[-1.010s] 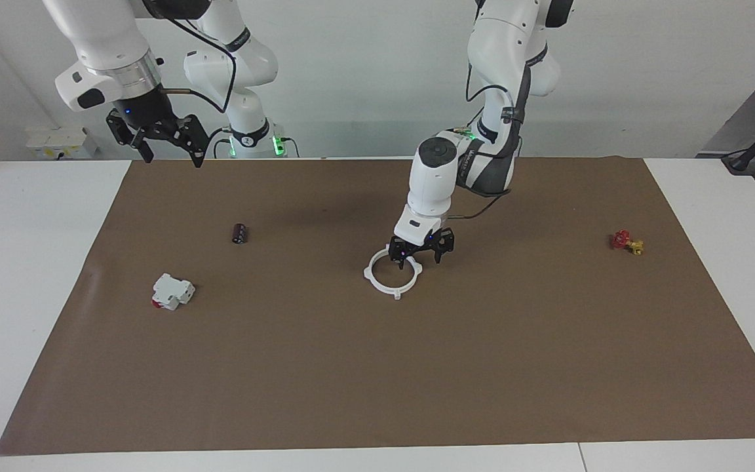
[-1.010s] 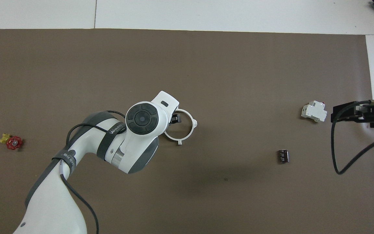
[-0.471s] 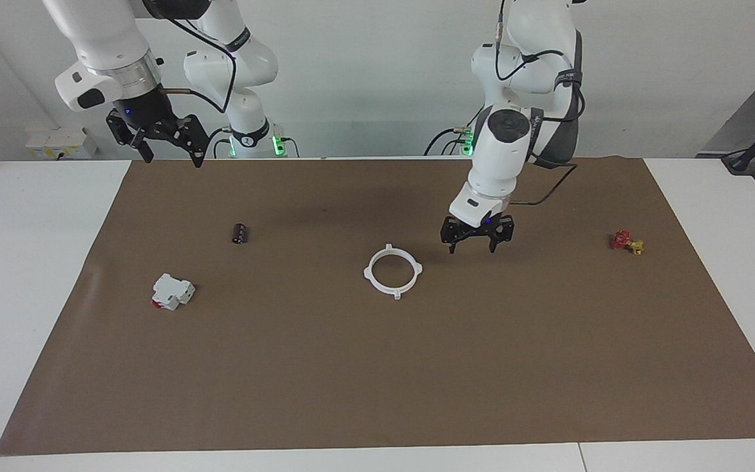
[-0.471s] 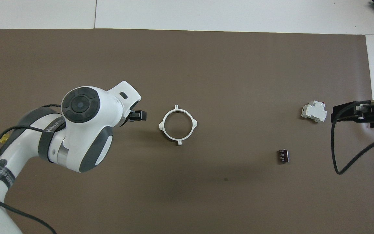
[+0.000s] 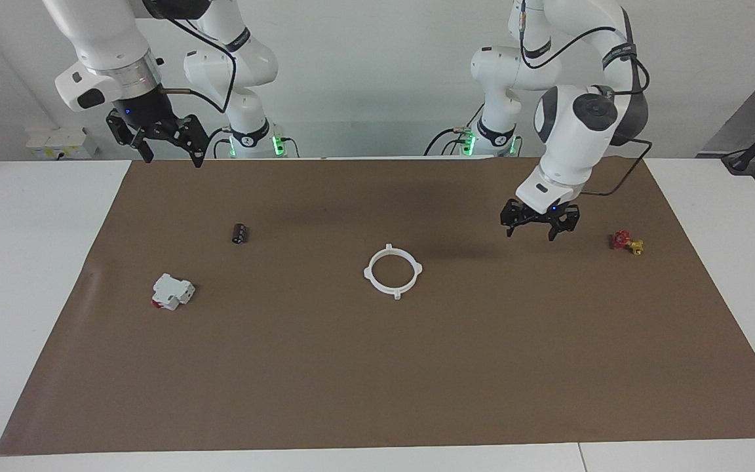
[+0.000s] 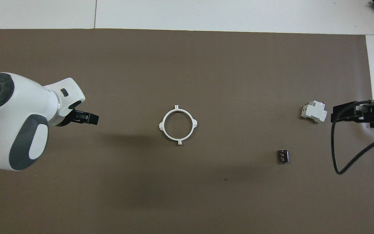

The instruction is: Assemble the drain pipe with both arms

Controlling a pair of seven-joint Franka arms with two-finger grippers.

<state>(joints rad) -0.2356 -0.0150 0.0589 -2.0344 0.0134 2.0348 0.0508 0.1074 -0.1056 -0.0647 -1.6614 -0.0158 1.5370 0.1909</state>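
Observation:
The drain pipe (image 5: 396, 292) lies flat as one closed white ring with four nubs in the middle of the brown mat; it also shows in the overhead view (image 6: 180, 140). Nothing touches it. My left gripper (image 5: 540, 233) is open and empty. It hangs above the mat between the ring and a small red and yellow part, well apart from the ring, and shows in the overhead view (image 6: 89, 119). My right gripper (image 5: 169, 156) is open and empty, and waits raised over the mat at the right arm's end (image 6: 336, 113).
A boxy white block with a red part (image 5: 171, 291) (image 6: 313, 112) and a small dark cylinder (image 5: 240, 233) (image 6: 283, 156) lie toward the right arm's end. A small red and yellow part (image 5: 626, 241) lies toward the left arm's end. The brown mat (image 5: 377, 367) covers the table.
My left gripper has drawn away from the ring's rim toward the left arm's end of the table and risen a little. The ring stayed in place. The right arm has not moved.

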